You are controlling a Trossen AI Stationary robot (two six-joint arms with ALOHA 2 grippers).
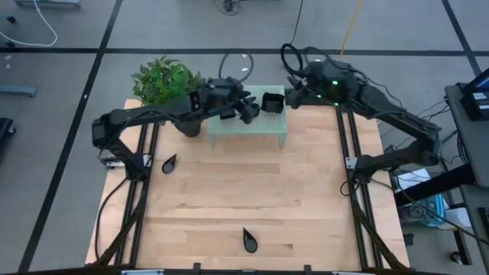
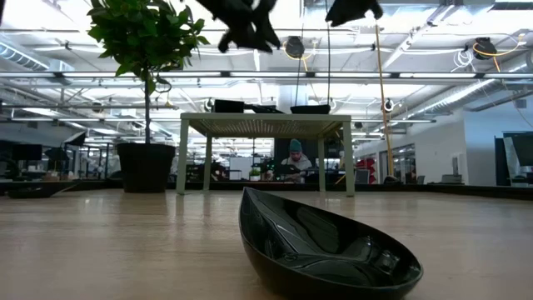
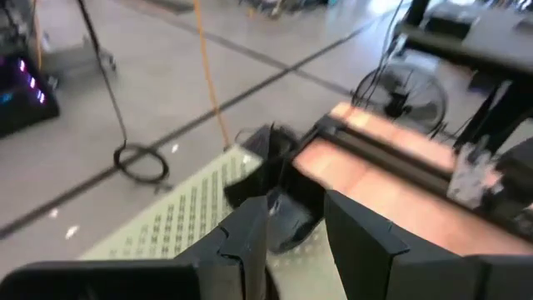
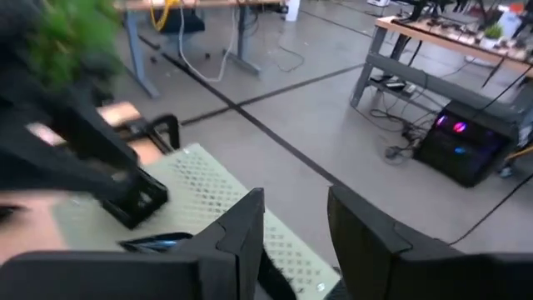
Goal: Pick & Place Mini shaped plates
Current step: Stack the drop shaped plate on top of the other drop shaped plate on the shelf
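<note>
Hovering over the pale shelf (image 1: pixel 248 128), the left claw (image 1: pixel 248 111) stands spread and empty, beside a plate (image 1: pixel 272 101) stacked there; the right claw (image 1: pixel 294 84), also spread, waits past the shelf's far corner. Two teardrops lie on the table (image 1: pixel 229 198): one (image 1: pixel 169 163) near the left rail, tip toward the shelf; another (image 1: pixel 250 240) at the front, tip pointing away. Glossy, stiff, probably slippery and chippable: best pinched across the rim.
</note>
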